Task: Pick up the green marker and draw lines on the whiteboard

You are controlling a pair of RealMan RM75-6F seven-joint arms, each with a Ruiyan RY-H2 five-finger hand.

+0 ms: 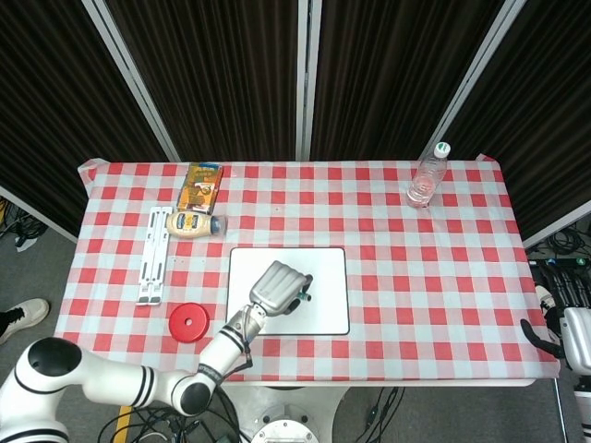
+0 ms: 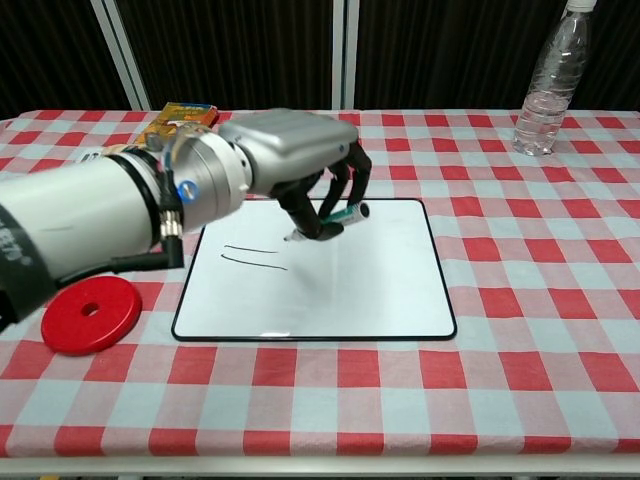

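From the head view, the left hand (image 1: 280, 283) sits over the whiteboard (image 1: 323, 272), its fingers curled around the green marker (image 1: 303, 297), whose end pokes out on the hand's right side. The whiteboard lies near the front middle of the bench (image 1: 434, 277), which wears a red-and-white checked cloth. A red disc (image 1: 188, 323) rests left of the board. Further back on the left are a white folding stand (image 1: 152, 255), a mayonnaise bottle (image 1: 195, 223) lying on its side, and a snack box (image 1: 200, 185). A clear water bottle (image 1: 426, 177) stands upright at the far right. The right hand (image 1: 568, 314) shows at the picture's right edge, off the bench; whether its fingers are spread or curled I cannot tell.

From the chest view, the left hand (image 2: 300, 165) grips the green marker (image 2: 328, 222) tilted, tip down toward the whiteboard (image 2: 380, 280); whether the tip touches I cannot tell. Two short dark lines (image 2: 252, 256) lie on the board's left part, beside the hand. The red disc (image 2: 90, 312) lies just left of the board, and the water bottle (image 2: 549, 80) stands far right.
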